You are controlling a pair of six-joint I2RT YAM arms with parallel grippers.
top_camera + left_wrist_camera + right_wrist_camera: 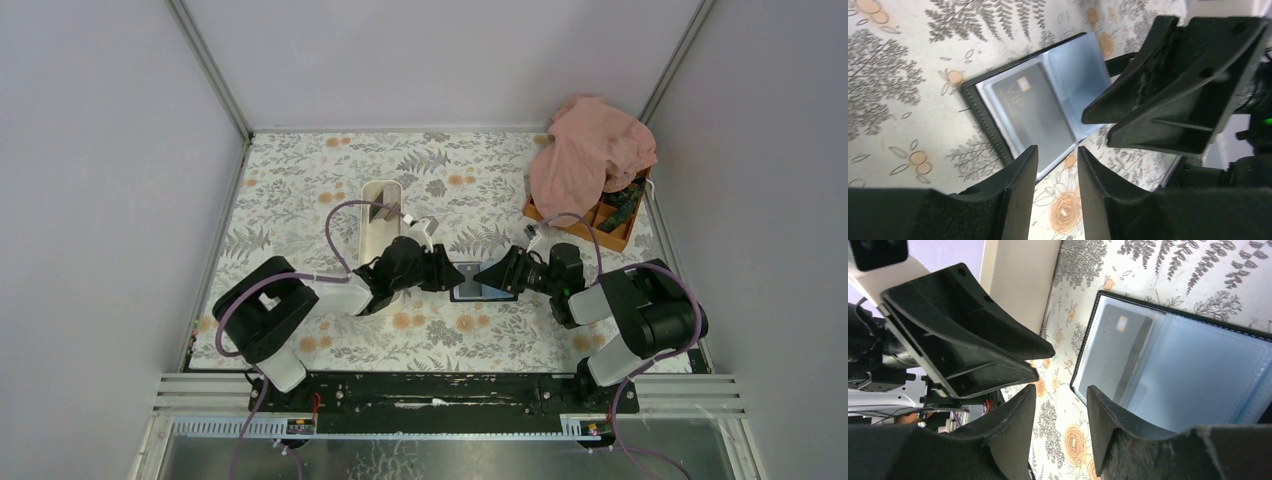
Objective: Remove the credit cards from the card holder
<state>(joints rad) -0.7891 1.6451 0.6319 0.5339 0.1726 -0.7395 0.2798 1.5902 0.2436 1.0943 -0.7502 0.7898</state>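
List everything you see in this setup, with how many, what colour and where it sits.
card holder: one, black, bluish-grey inside, lying open at the centre
card: one, dark, in its clear sleeve
tray: one, white, left of centre
cloth: one, pink, far right corner
box: one, orange, partly under the cloth
table: one, floral cover
left gripper: one, black, open, left of the holder
right gripper: one, black, open, right of the holder
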